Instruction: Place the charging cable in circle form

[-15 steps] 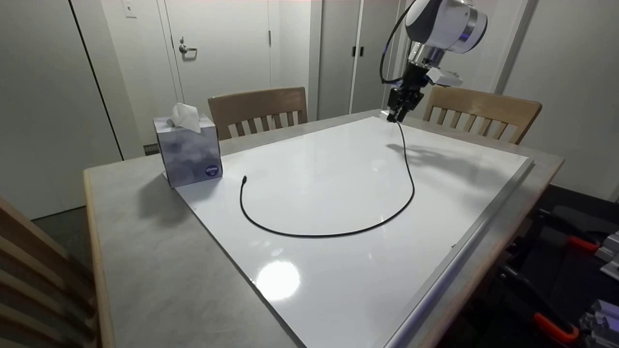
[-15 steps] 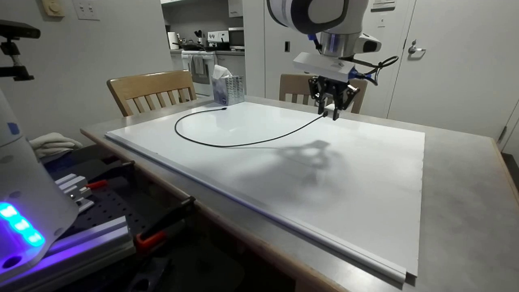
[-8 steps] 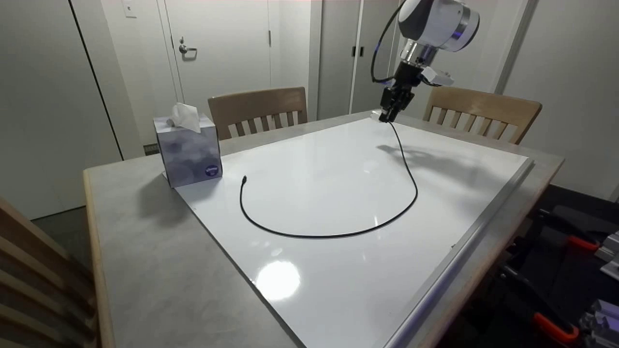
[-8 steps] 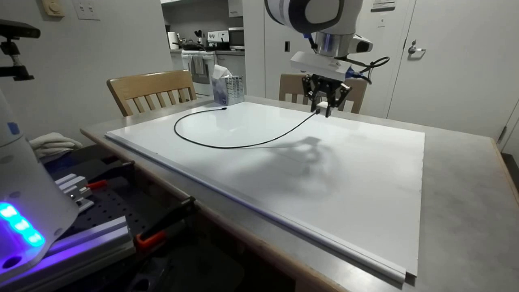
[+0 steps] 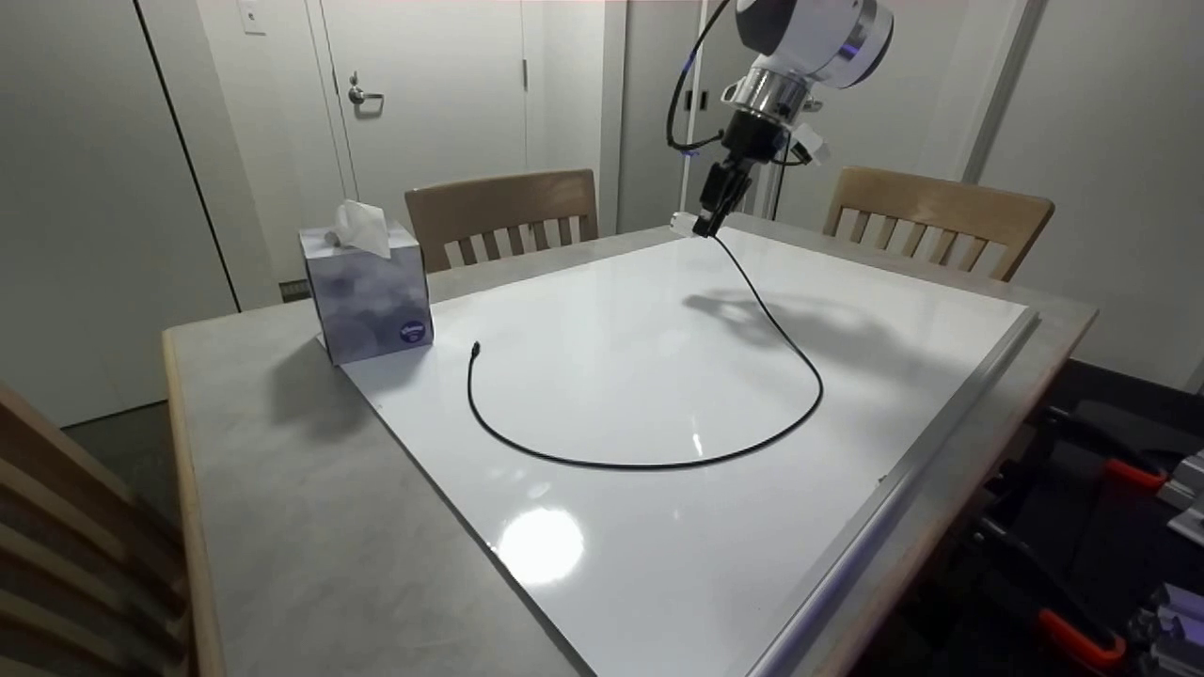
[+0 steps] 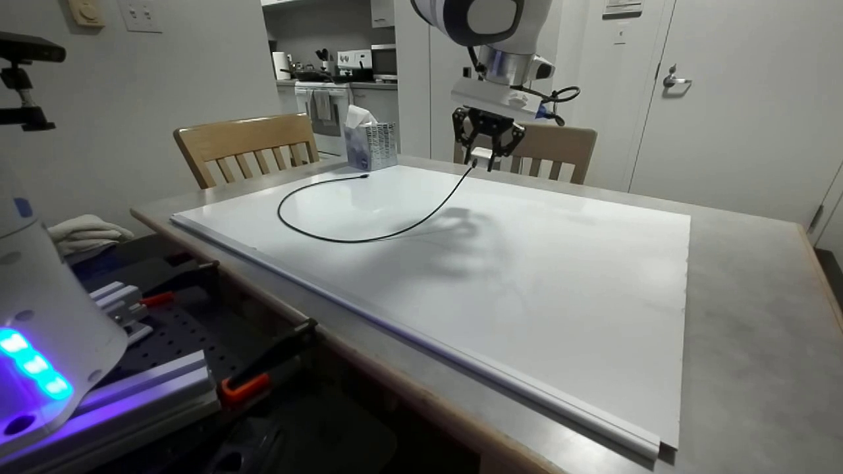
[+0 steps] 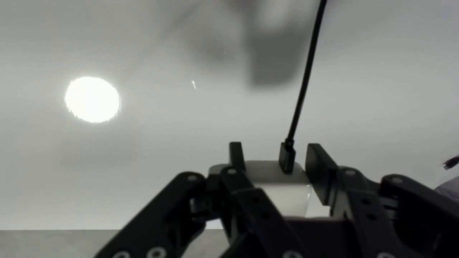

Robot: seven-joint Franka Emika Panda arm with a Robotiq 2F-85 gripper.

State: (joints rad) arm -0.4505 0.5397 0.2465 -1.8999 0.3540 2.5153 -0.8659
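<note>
1 claw [image 7: 276,157] gripping wht plug [image 7: 290,197]; blk cable [image 7: 307,71] seen whole only in both exterior views.

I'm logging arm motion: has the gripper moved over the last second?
Yes. In both exterior views the gripper, holding the white plug, has moved toward the tissue box, which stands where it stood.

tool [image 5: 704,228]: raised, holding white plug [image 5: 683,224] | charging cable [image 5: 640,466]: open curve across whiteboard [image 5: 602,376] | tissue box [image 5: 369,301]: upright
</note>
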